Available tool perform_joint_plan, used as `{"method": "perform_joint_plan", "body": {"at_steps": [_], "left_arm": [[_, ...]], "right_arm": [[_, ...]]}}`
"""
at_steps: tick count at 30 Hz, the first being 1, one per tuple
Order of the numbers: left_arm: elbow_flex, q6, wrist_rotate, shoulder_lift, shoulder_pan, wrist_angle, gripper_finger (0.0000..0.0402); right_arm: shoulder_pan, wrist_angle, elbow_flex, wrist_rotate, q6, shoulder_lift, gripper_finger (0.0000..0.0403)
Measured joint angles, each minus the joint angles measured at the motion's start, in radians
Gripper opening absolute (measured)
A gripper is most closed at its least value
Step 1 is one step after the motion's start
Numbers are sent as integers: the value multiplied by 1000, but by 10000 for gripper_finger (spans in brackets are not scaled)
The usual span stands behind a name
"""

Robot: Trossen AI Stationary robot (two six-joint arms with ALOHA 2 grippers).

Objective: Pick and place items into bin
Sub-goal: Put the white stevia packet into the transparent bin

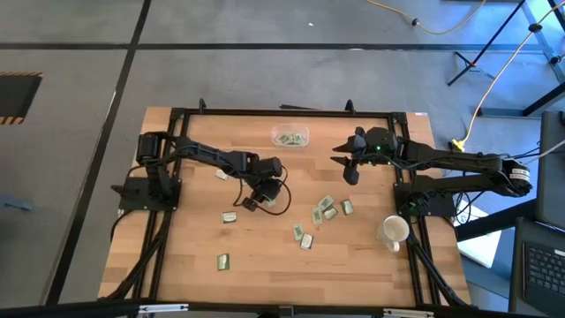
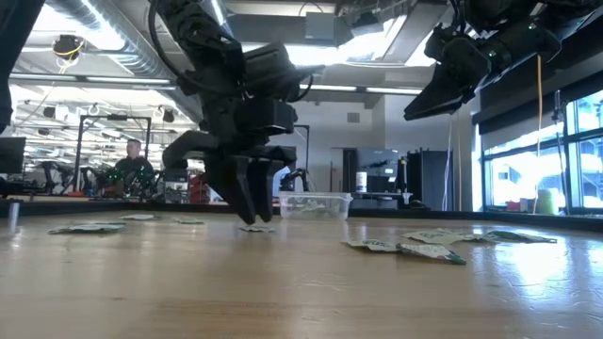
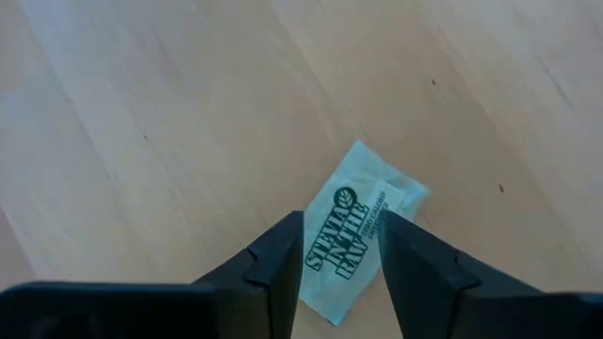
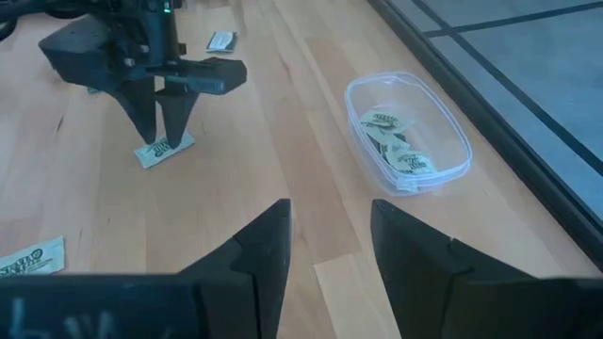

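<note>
On the wood table (image 1: pixel 194 265), near its middle, a pale green-and-white packet (image 3: pixel 358 226) is lying flat w/ my left gripper (image 3: pixel 341 247) coming straight down over it. My fingers (image 3: pixel 273 259) are standing a narrow gap apart, straddling the packet, tips at the tabletop, not clamping it yet. The right wrist view is showing the same: packet (image 4: pixel 164 148) poking out under the left gripper (image 4: pixel 160 127). Toward the far edge, the clear bin (image 1: pixel 290 137) is holding a few packets already. More packets are lying loose around, incl. a cluster (image 1: pixel 322 216) btwn me and the white cup (image 1: pixel 394 231). My right gripper (image 1: pixel 351 168) is hanging in the air beside the bin, fingers parted, gripping nothing.
</note>
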Motion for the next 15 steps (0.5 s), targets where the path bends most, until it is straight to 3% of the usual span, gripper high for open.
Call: {"method": "perform_joint_plan", "body": {"at_steps": [15], "left_arm": [[6,35,16,40,1,5,84]], "right_arm": [[0,-2,0,0,0,0,152]]}}
